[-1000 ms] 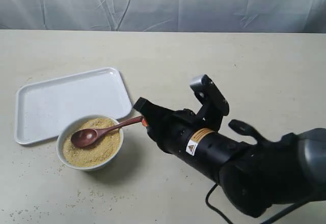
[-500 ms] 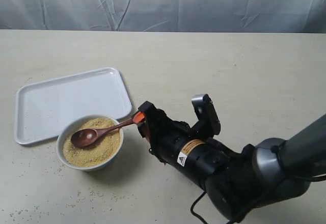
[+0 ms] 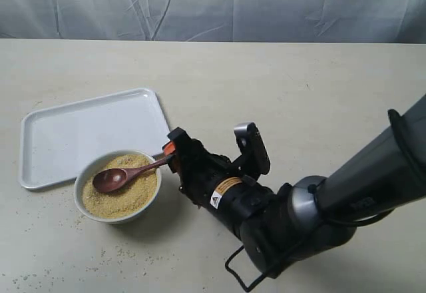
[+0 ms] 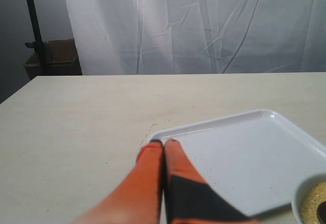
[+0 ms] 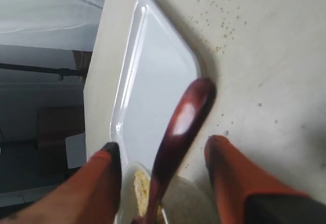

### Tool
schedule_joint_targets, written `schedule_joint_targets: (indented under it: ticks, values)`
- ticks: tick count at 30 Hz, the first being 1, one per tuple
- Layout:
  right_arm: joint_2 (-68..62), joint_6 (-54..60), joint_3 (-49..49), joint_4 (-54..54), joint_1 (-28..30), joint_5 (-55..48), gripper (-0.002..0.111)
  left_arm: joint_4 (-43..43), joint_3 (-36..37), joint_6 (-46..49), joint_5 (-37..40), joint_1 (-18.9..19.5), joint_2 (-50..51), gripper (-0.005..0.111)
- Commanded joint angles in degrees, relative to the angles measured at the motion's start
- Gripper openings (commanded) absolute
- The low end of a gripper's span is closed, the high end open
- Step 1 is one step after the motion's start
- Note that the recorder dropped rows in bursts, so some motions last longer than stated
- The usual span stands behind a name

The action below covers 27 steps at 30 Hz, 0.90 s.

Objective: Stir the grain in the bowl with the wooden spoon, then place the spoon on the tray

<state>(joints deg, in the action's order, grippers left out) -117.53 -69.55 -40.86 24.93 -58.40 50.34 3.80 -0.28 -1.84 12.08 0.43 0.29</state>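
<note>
Two orange fingers point(image 5: 102, 178) of the right claw point(image 3: 170, 152) stand spread on either side of the handle tip of the wooden spoon point(image 3: 130, 172). There is a gap on each side, so this claw is released and carries nothing. The spoon looks light, stiff and glossy, so probably slippery. A hold a little in from the tip, square across the thin handle, should stop it twisting. Its head rests on the grain point(image 3: 126, 198) in the bowl point(image 3: 120, 218), and the handle leans out over the rim towards the arm. Loose grain yields easily, but the small bowl might slide.

Just beyond lies the tray point(image 3: 80, 130), beside the bowl; whether they touch I cannot tell. Its low rim asks only a slight lift. Further off the desk point(image 3: 299, 86) offers open room. The left claw point(image 4: 163, 145) is clenched on nothing.
</note>
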Motion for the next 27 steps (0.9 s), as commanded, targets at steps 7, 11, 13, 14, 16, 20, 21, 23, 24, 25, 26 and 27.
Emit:
schedule_joint_targets:
  ticks: [7,11,13,14,16,20,21,23,24,25,26,27]
  values:
    - [-1.0,0.6,-0.3,4.2,0.0,3.2,0.005,0.0,0.3,-0.1,-0.3,0.0,-0.3,0.0]
    - [-1.0,0.6,-0.3,4.1,0.0,7.2,-0.001,0.0,0.3,-0.1,-0.3,0.0,-0.3,0.0]
    - [-1.0,0.6,-0.3,3.7,0.0,8.6,-0.001,0.0,0.3,-0.1,-0.3,0.0,-0.3,0.0]
    - [-0.8,0.6,-0.3,3.4,0.0,9.3,-0.001,0.0,0.3,-0.1,-0.3,0.0,-0.3,0.0]
    - [-0.4,0.8,-0.3,2.2,0.0,10.4,-0.001,0.0,0.3,-0.1,-0.3,0.0,-0.3,0.0]
    - [1.4,7.2,0.0,-1.2,0.0,15.8,-0.001,0.0,0.3,-0.1,-0.3,0.0,-0.3,0.0]
    - [2.1,9.5,0.5,-2.5,0.0,17.8,-0.001,0.0,0.3,-0.1,-0.3,0.0,-0.3,0.0]
    - [3.8,14.1,1.3,-3.5,0.0,19.3,-0.001,0.0,0.3,-0.1,-0.3,0.0,-0.3,0.0]
    - [5.3,17.3,1.4,-4.0,0.0,19.0,-0.001,0.0,0.3,-0.1,-0.3,0.0,-0.3,0.0]
    - [6.2,21.1,1.7,-4.2,0.0,18.8,-0.001,0.0,0.3,-0.1,-0.3,0.0,-0.3,0.0]
    - [7.8,25.1,1.7,-5.1,0.0,18.1,-0.001,0.0,0.3,-0.1,-0.3,0.0,-0.3,0.0]
    - [8.8,29.3,1.7,-5.9,0.0,17.0,-0.001,0.0,0.3,-0.1,-0.3,0.0,-0.3,0.0]
